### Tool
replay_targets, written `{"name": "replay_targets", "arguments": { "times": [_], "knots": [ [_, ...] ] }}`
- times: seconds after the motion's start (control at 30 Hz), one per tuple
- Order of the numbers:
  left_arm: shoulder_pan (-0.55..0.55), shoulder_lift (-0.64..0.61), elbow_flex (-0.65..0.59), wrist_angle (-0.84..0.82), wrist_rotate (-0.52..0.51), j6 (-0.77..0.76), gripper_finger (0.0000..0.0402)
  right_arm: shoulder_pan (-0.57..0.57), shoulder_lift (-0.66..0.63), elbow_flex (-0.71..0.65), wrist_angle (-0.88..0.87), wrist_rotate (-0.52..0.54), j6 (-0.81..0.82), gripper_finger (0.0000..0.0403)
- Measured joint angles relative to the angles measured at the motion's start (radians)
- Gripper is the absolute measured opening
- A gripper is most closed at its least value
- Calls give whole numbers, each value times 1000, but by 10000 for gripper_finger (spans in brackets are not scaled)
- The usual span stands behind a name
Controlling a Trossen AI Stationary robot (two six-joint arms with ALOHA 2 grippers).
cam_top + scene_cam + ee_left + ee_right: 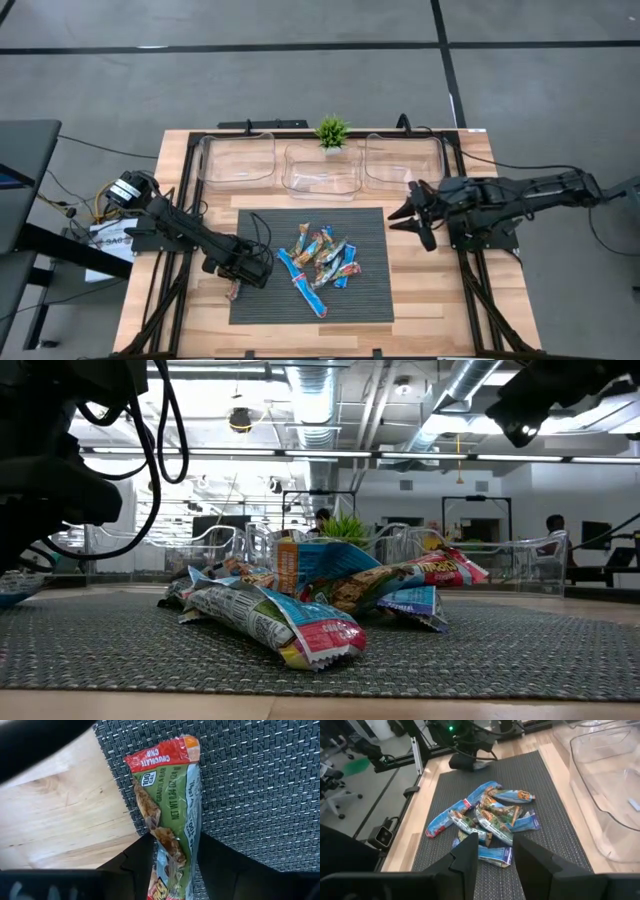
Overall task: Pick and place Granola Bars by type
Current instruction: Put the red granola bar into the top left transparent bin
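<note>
Black fingers of the left gripper [172, 870] are clamped on one green-and-red granola bar [167, 815], down at the mat's [370, 295] edge by the bare wood counter [440, 290]. Right gripper [415, 215] hangs open with nothing in it, over the counter near the clear bins [405, 160]. Rest of the bars [320, 260] are piled mid-mat, well apart from both.

Blue and tan-red granola bars [318, 262] lying on dark grey woven mat [370, 295], pale wood-grain table [425, 290], green plant [331, 130], green-and-red bar [167, 815] sitting between black left gripper [172, 870] fingers.
</note>
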Motion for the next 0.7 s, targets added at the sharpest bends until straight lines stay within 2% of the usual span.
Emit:
{"name": "replay_targets", "arguments": {
  "times": [0.27,0.47,0.57,0.7],
  "knots": [
    [0,0,12,-13,-9,-10,62,0,-3,0,4,0,1,113],
    [15,-1,100,-101,-90,-3,25,-1,-3,0,32,3,1,113],
    [53,-3,182,-193,-167,27,29,-10,-3,0,49,4,1,113],
    [132,-40,316,-328,-381,102,42,-30,-3,0,48,4,2,113]
  ]
}}
